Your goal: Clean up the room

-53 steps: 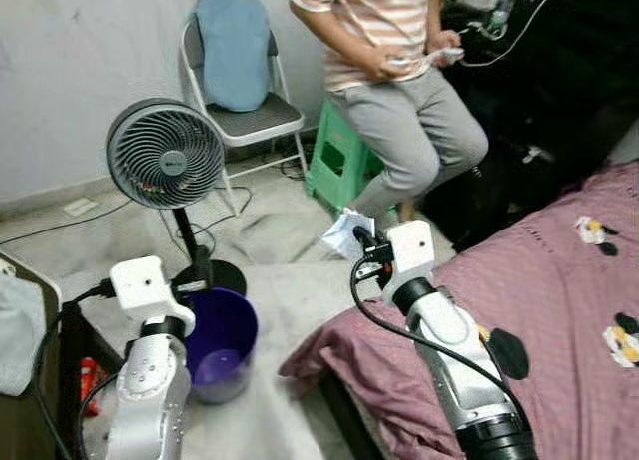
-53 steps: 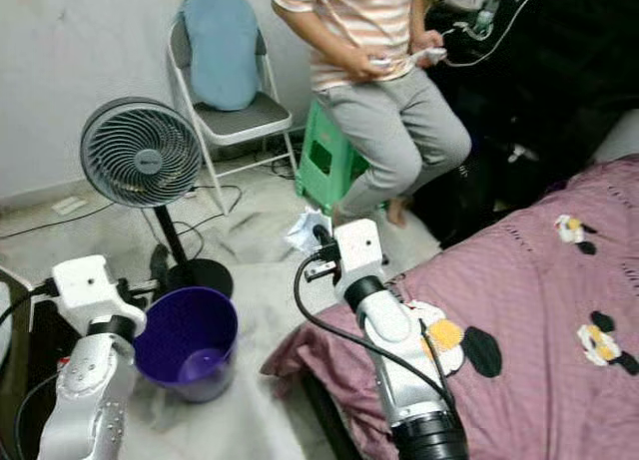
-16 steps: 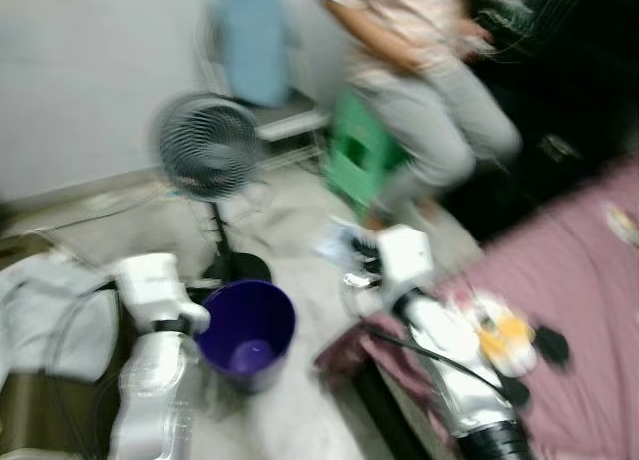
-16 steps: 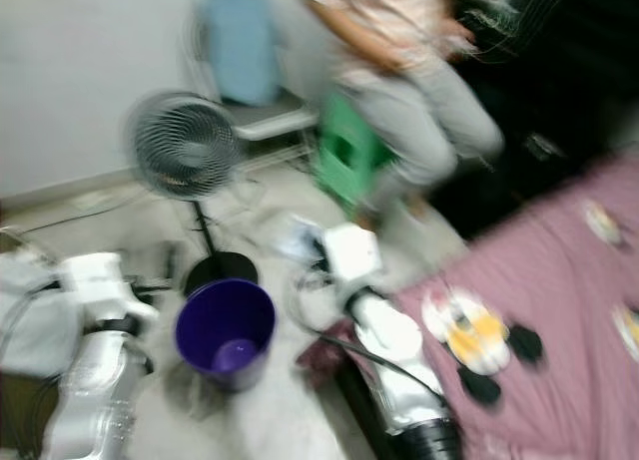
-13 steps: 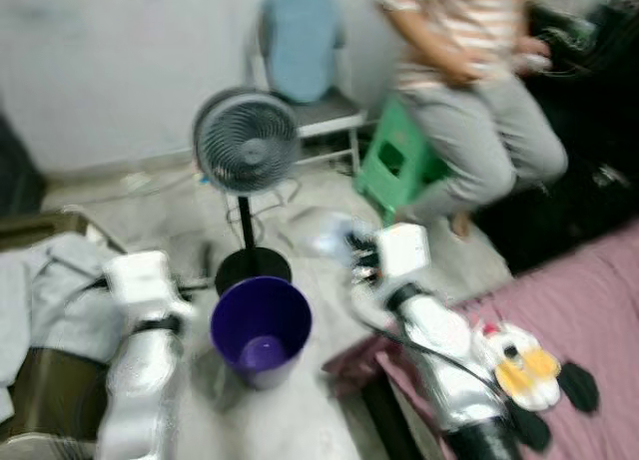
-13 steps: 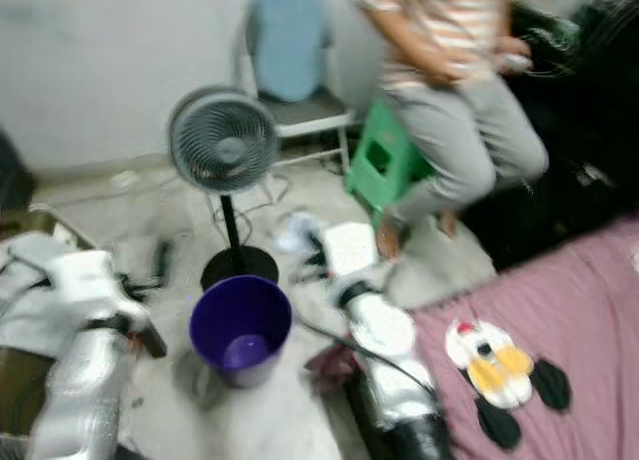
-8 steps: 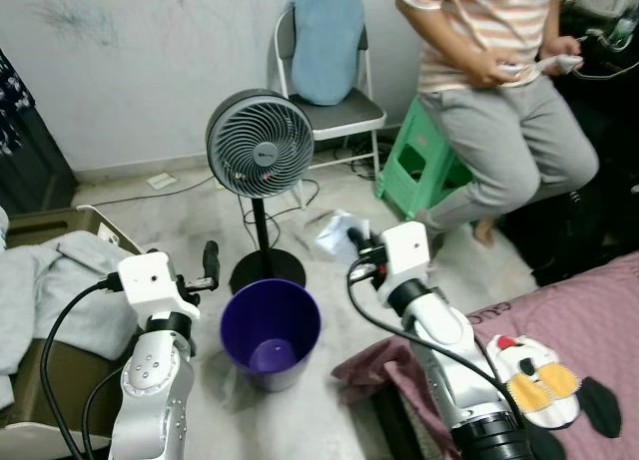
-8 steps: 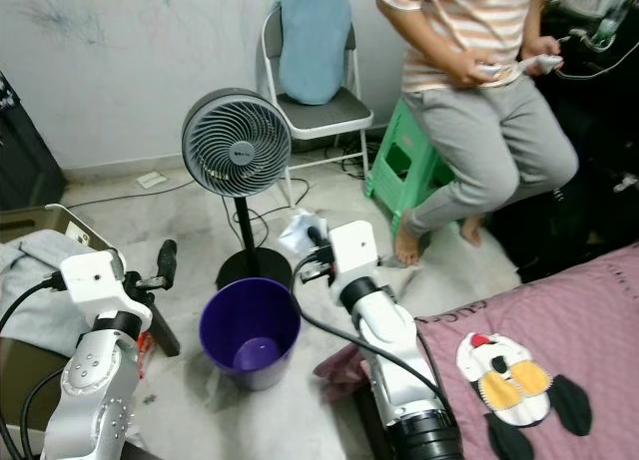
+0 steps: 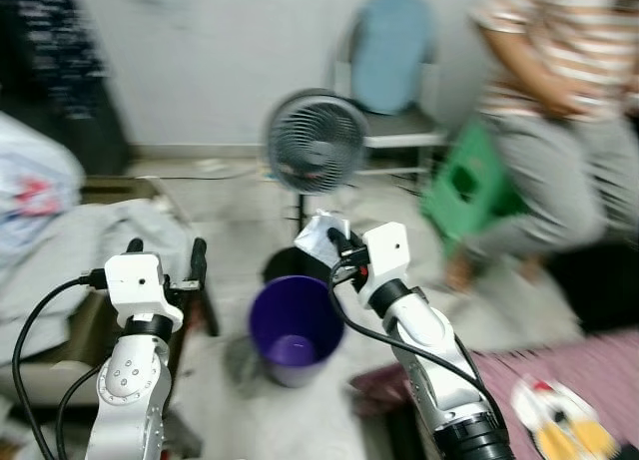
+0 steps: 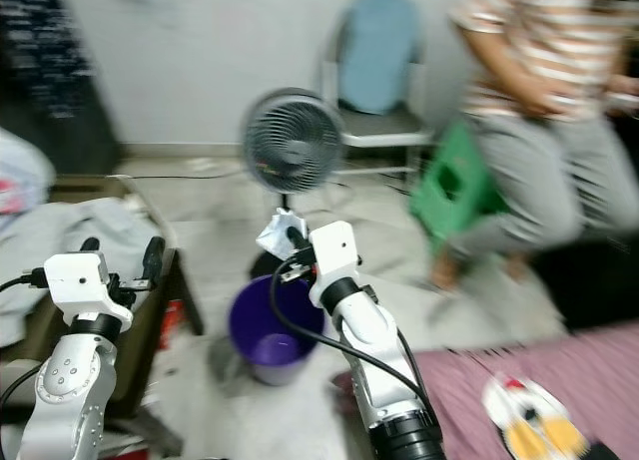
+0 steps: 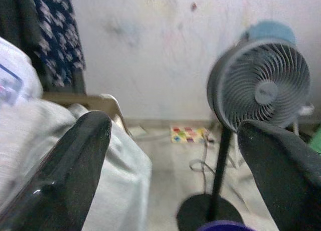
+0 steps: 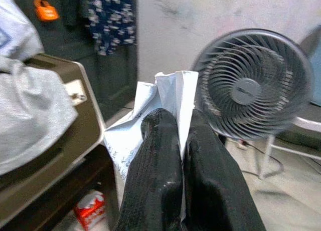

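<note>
Your right gripper (image 9: 332, 238) sits just above centre of the left eye view, its black fingers (image 12: 155, 156) pressed together on a crumpled white paper (image 12: 150, 110). In the right wrist view the sheet sticks up between and behind the two fingers, in front of the grey standing fan (image 9: 317, 141). The paper hangs over the far rim of the purple bucket (image 9: 296, 325), which stands on the floor (image 9: 235, 230) at lower centre, right in front of the fan's black base.

Your left gripper (image 9: 165, 258) is at the left of the frame, held level and carrying nothing; the left wrist view shows its two fingers (image 11: 70, 161) spread wide, with the fan and a pale wall (image 11: 150, 45) between them. Just beyond it, at the left edge, a brown box-like piece of furniture (image 9: 90, 320) is draped with grey cloth (image 9: 90, 235).

Behind the fan, at upper centre, a folding chair (image 9: 394, 91) carries a blue cushion. At upper right a person (image 9: 559, 111) in a striped shirt and grey trousers sits by a green stool (image 9: 459, 186). The lower right corner shows the bed's maroon cover (image 9: 559, 390). The head views are blurred.
</note>
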Motion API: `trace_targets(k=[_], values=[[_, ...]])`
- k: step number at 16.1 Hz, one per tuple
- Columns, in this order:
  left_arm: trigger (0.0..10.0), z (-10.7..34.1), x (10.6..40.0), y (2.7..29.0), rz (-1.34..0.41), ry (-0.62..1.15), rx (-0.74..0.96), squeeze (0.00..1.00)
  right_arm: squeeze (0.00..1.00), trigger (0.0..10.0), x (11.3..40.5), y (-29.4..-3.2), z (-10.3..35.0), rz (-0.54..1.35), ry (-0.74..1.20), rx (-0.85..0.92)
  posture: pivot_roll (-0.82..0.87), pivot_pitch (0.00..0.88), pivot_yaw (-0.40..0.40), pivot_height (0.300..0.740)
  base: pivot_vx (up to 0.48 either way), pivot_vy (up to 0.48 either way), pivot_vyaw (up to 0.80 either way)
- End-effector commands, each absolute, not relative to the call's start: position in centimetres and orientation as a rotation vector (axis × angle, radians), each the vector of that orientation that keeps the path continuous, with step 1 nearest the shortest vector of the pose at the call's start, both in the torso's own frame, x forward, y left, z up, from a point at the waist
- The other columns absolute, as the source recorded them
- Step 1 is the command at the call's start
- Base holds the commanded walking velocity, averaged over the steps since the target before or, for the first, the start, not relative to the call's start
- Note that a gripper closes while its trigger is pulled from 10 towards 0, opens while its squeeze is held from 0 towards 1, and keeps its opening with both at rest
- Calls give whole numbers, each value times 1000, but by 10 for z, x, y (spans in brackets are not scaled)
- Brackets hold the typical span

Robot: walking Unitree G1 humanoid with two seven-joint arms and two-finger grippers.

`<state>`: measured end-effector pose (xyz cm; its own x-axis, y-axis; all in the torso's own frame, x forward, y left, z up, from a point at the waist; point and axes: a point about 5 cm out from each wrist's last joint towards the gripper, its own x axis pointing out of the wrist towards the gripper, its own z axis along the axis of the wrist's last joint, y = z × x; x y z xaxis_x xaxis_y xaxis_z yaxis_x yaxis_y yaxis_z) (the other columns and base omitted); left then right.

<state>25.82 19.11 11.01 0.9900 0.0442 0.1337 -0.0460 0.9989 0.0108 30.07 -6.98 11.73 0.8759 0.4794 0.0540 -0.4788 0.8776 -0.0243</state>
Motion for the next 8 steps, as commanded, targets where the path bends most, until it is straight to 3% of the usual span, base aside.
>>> trace_targets(k=[1,8], values=[[10000,109,257,186,15,-139,8,0,0,10000,304,-74,119,489,-65,-19,31,12,-49,740,0,0,800],[10000,112,249,188,54,-124,13,0,0,10000,302,-89,115,429,-51,-60,27,19,-42,740,0,0,800]])
